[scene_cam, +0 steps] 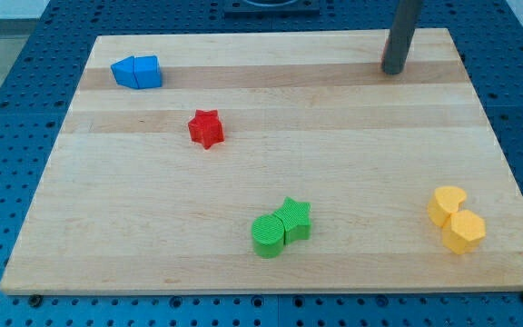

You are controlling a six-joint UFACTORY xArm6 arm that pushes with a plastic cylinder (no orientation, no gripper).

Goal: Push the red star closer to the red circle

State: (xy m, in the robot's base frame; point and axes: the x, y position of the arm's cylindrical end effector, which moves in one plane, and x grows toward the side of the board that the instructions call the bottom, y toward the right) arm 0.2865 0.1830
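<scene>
You see my tip [392, 71] touching the wooden board [243, 100] near the view's top right. It holds nothing, since it is only a rod. A bit of red [384, 53] peeks out just behind it; you cannot tell its shape. The red star [206, 128] sits well apart, toward the view's left. Two blue blocks [137, 72] touch at top left. The green circle [267, 235] touches the green star [294, 219]. Two yellow blocks [456, 219] touch at bottom right.

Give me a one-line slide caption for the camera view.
My tip rests at the board's top right beside a red block, far from the red star.
</scene>
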